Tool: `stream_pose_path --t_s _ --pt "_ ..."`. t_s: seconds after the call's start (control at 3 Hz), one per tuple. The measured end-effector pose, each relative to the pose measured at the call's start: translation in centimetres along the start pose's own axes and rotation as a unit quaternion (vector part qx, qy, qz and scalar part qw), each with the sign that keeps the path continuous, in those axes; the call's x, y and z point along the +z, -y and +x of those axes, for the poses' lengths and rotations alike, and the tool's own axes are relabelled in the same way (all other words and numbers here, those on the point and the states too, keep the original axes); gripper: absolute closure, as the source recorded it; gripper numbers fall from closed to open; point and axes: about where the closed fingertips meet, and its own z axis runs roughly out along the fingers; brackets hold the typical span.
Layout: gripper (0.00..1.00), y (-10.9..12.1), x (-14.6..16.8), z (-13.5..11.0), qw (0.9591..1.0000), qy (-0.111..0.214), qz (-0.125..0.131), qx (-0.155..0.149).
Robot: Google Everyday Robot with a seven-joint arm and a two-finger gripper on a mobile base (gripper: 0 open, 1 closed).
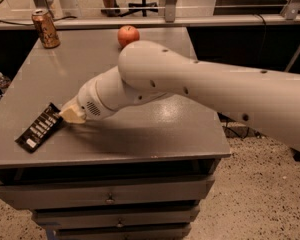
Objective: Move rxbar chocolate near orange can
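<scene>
The rxbar chocolate (40,127) is being lifted at a slant near the front left edge of the table (155,134). The gripper (71,115) sits low at the bar's upper right end, gripping it. Farther back sits an apple (128,35), and the orange can (45,29) stands upright at the far left corner.

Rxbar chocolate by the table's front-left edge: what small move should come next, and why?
Probably lift the rxbar chocolate further: the hand already grips the bar's right end, and the orange can stands at the far-left corner.
</scene>
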Motion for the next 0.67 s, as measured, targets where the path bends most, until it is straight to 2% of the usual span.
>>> stream_pose_path --t_s 0.67 --pt "1.00 2.3 -7.9 -0.6 0.9967 -0.010 0.081 0.008"
